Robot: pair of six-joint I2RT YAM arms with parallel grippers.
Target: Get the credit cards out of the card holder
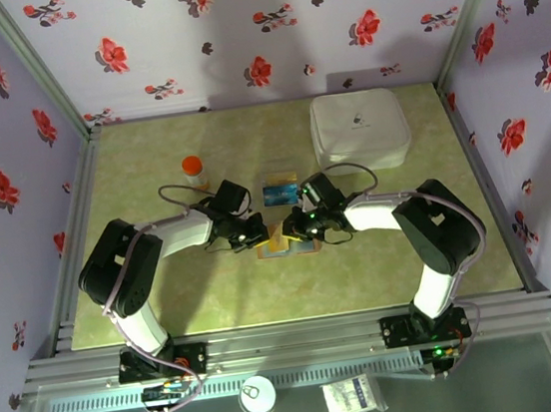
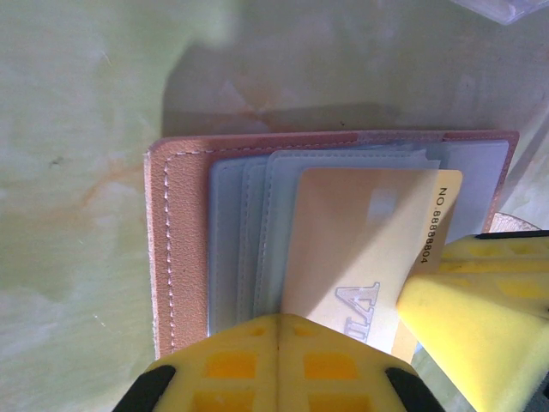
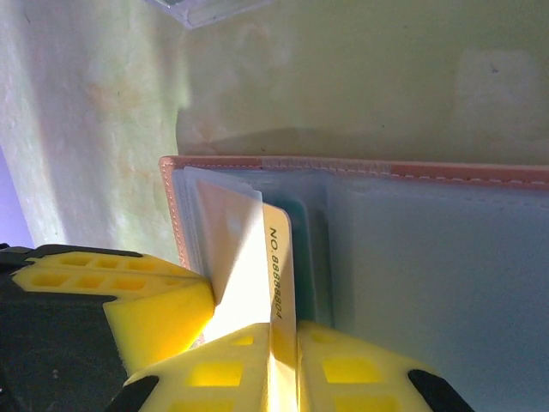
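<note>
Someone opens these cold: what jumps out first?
Both arms meet at table centre over the open card holder. The right fingers pinch a yellow-orange card that sticks partway out of a sleeve, while the closed left fingers sit at the holder's edge. A teal card lies on the table just behind the holder, and a white box sits at back right.

Tan card holder lined grey-blue, yellow-orange card, marbled pale-green table, lilac walls patterned with red and black flowers.
</note>
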